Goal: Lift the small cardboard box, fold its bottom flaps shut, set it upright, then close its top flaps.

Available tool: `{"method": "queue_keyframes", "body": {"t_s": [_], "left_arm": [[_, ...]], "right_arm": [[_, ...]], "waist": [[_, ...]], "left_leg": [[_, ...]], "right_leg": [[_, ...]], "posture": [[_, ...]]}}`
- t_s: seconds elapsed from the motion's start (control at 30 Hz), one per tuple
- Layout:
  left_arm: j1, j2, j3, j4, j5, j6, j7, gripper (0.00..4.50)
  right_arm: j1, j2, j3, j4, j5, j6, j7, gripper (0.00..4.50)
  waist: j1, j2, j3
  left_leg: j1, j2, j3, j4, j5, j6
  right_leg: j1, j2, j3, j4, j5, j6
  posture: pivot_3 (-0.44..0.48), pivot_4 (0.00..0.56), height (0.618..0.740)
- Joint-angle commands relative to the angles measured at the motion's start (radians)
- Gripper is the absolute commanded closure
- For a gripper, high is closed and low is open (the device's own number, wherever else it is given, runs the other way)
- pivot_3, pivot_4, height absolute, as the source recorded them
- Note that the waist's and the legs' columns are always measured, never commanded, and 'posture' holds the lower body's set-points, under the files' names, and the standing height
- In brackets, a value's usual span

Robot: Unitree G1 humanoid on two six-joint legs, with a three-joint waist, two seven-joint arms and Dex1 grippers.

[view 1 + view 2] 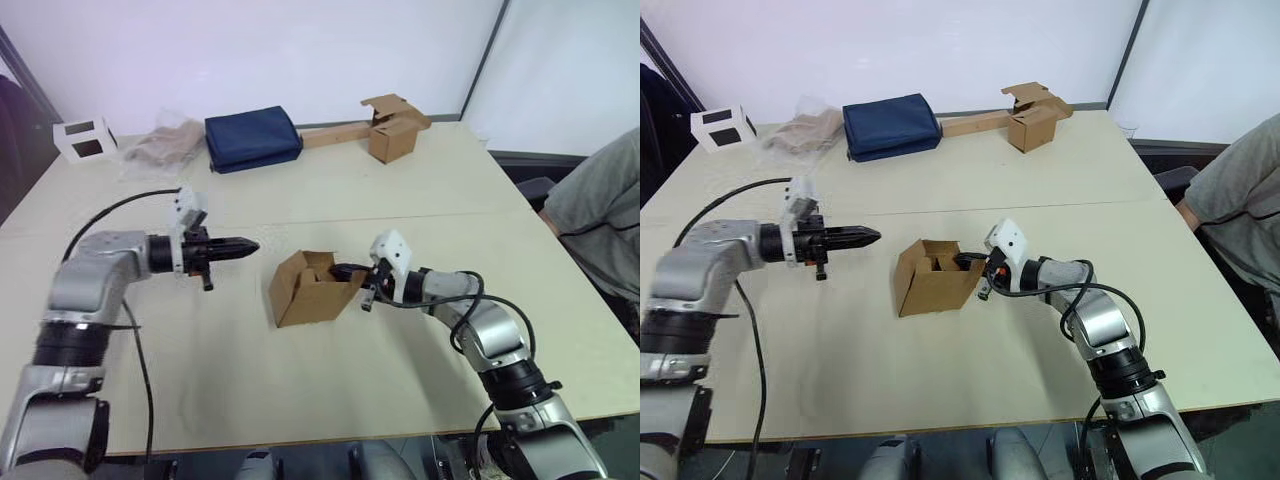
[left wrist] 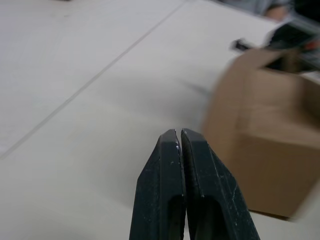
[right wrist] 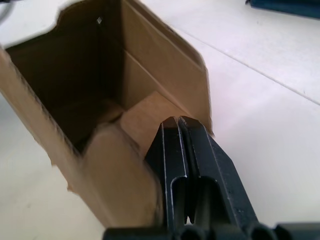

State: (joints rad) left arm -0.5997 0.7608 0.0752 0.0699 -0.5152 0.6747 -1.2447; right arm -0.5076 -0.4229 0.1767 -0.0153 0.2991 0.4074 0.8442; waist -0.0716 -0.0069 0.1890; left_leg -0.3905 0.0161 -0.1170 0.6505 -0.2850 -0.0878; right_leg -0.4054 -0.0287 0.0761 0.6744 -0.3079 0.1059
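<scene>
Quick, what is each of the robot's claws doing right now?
Left gripper: closed, empty, above the table.
Right gripper: closed, holding nothing, tips poking into the small cardboard box.

From the two head views you look forward and down over the pale table point(image 1: 300, 190), with the far wall at the top, and both share the same tabletop from slightly offset positions. Your left wrist view looks along the left gripper point(image 2: 181, 134), its fingers pressed together, low over the table and close to an outer wall of the small cardboard box point(image 2: 265, 145). Your right wrist view sits closer, looking along the right gripper point(image 3: 178, 121), fingers together, into that box's open end.
</scene>
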Motion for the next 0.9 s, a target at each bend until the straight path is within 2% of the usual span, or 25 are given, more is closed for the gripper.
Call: {"method": "queue_keyframes", "body": {"t_s": [0.03, 0.2, 0.53, 0.67, 0.9], "left_arm": [[0.048, 0.037, 0.039, -0.125, -0.097, 0.082, -0.028, 4.41], [0.066, -0.003, -0.011, -0.158, -0.066, 0.057, 0.025, 4.41], [0.034, -0.057, -0.112, -0.057, 0.041, -0.081, 0.051, 4.41], [0.026, -0.098, -0.183, -0.008, 0.123, -0.169, 0.059, 4.41], [0.040, -0.091, -0.173, -0.025, 0.108, -0.158, 0.037, 4.41]], "right_arm": [[-0.029, 0.002, -0.022, -0.044, 0.033, 0.021, 0.020, 4.50], [-0.042, 0.005, -0.016, -0.061, 0.035, 0.043, 0.023, 4.50], [-0.026, 0.006, -0.006, -0.123, 0.044, 0.094, 0.023, 4.50], [-0.017, 0.010, 0.018, -0.126, 0.028, 0.099, 0.021, 4.50], [-0.031, 0.013, 0.060, -0.052, -0.041, 0.065, 0.003, 4.50]], "waist": [[0.003, 0.000, 0.000], [0.008, 0.000, 0.000], [0.003, 0.000, 0.000], [0.007, 0.000, 0.000], [0.002, 0.000, 0.000]], "left_leg": [[0.000, 0.000, 0.000, 0.000, 0.000, 0.000], [0.000, 0.000, 0.000, 0.001, 0.000, 0.000], [0.000, 0.000, 0.000, 0.000, 0.000, 0.000], [0.000, 0.000, 0.000, 0.001, 0.000, 0.000], [0.000, 0.000, 0.000, 0.000, 0.000, 0.000]], "right_leg": [[0.000, 0.000, 0.000, 0.000, 0.000, 0.000], [0.001, 0.000, 0.000, 0.000, 0.000, 0.000], [0.000, 0.000, 0.000, 0.000, 0.000, 0.000], [0.000, 0.000, 0.000, 0.000, 0.000, 0.000], [0.000, 0.000, 0.000, 0.000, 0.000, 0.000]], "posture": [[0.000, 0.150, 0.740], [0.000, 0.150, 0.740], [0.000, 0.150, 0.740], [0.000, 0.150, 0.740], [0.000, 0.150, 0.740]]}}
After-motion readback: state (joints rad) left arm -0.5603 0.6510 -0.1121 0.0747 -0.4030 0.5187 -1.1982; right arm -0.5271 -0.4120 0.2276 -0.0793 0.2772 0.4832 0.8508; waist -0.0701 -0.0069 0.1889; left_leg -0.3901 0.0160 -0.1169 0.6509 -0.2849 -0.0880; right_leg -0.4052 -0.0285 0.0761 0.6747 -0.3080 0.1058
